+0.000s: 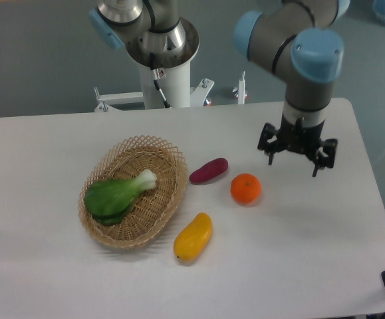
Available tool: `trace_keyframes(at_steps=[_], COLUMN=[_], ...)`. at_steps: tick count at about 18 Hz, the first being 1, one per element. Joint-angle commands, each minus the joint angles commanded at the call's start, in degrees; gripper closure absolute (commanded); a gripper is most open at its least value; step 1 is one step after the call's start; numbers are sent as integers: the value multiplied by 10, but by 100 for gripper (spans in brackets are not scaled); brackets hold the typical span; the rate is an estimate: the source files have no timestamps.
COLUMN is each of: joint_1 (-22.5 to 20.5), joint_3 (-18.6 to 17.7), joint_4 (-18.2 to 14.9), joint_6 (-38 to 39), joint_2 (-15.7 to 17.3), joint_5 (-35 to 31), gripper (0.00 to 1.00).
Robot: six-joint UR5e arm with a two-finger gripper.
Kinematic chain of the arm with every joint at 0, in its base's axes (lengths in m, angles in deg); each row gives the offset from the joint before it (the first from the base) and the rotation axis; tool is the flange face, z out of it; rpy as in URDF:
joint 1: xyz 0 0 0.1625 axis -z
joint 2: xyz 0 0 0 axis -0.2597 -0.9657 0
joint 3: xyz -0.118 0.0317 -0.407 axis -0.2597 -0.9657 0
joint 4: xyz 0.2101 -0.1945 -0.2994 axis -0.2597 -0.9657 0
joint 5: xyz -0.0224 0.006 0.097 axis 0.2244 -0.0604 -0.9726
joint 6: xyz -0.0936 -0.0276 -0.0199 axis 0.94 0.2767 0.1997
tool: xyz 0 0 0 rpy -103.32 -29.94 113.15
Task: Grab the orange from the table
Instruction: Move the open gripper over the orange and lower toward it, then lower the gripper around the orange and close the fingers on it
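**Orange on the table, gripper open above and to its right**

At the left of the white table (298,266) sits an oval wicker basket (159,206), tilted so its long axis runs from lower left to upper right. Inside it lies a green leafy vegetable (116,196) with a pale stalk end pointing up and to the right, toward the basket's far rim.

Just beside the basket's right rim, toward the back, lies a purple sweet potato (209,170), slanted with its right end higher in the picture. In front of it, near the basket's lower right edge, lies a yellow-orange mango-like fruit (193,236), also slanted, apart from both the basket and the sweet potato.

The orange (246,188) rests on the table to the right of the sweet potato, near it but not touching, and behind and to the right of the yellow fruit. Nothing is holding it.

Further right and higher in the picture hangs the gripper (296,159), pointing downward from the arm's grey and blue wrist. Its jaws stand spread apart with nothing between them. It is close to the orange, up and to its right, and not in contact with it. Behind the table stands the arm's white base column (165,80).
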Motion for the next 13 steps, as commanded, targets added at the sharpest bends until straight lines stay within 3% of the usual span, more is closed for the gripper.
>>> trace_keyframes(at_steps=[6, 13], joint_1=[2, 5], joint_3=[-14, -75], joint_4=[0, 6], joint_6=[31, 23], joint_2=[-22, -20], joint_5=[12, 17], gripper=[0, 0])
